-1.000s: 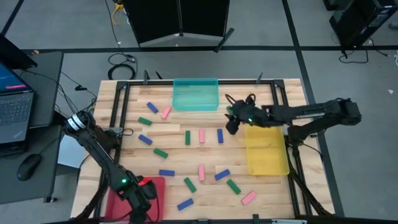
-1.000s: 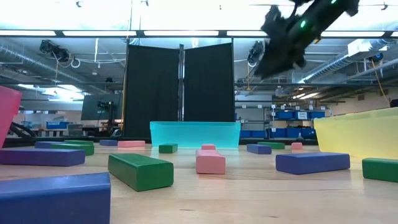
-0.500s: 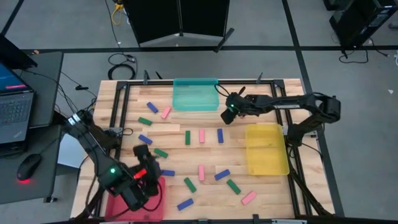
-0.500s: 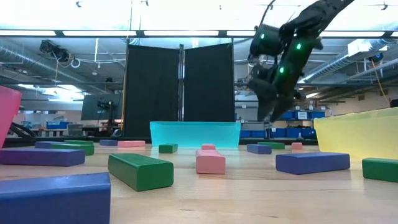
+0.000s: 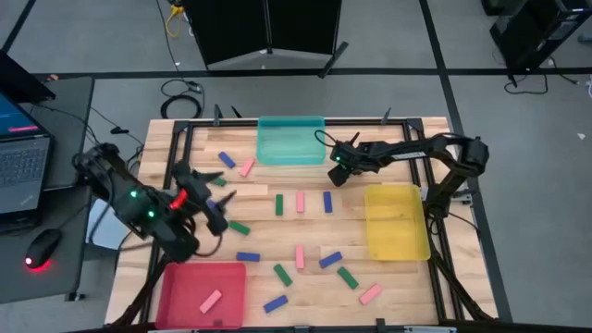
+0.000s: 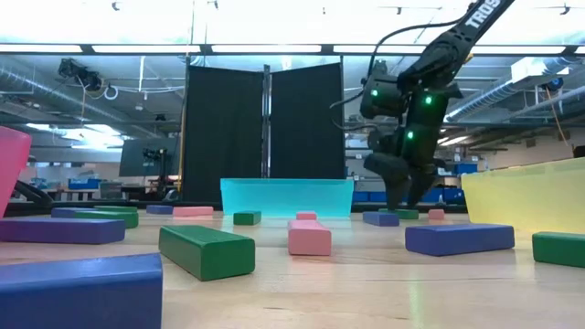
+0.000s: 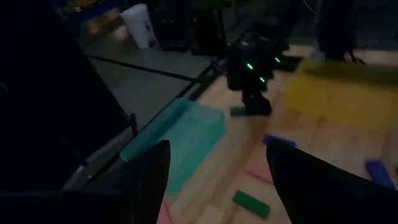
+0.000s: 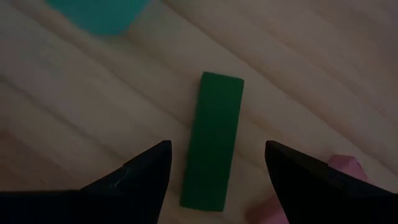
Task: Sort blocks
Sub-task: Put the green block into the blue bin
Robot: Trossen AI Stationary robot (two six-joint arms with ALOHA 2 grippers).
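your left gripper [image 5: 211,205] hangs over the table's left half with fingers apart, holding nothing; one pink block [image 5: 211,300] lies in the red tray [image 5: 176,287]. the other blocks are scattered mid-table. your right gripper [image 5: 339,172] sits low by the teal tray [image 5: 291,141], fingers spread either side of a green block [image 8: 214,140]. it looks light, rigid and smooth, so it may skid: pinch the long sides at mid-length.
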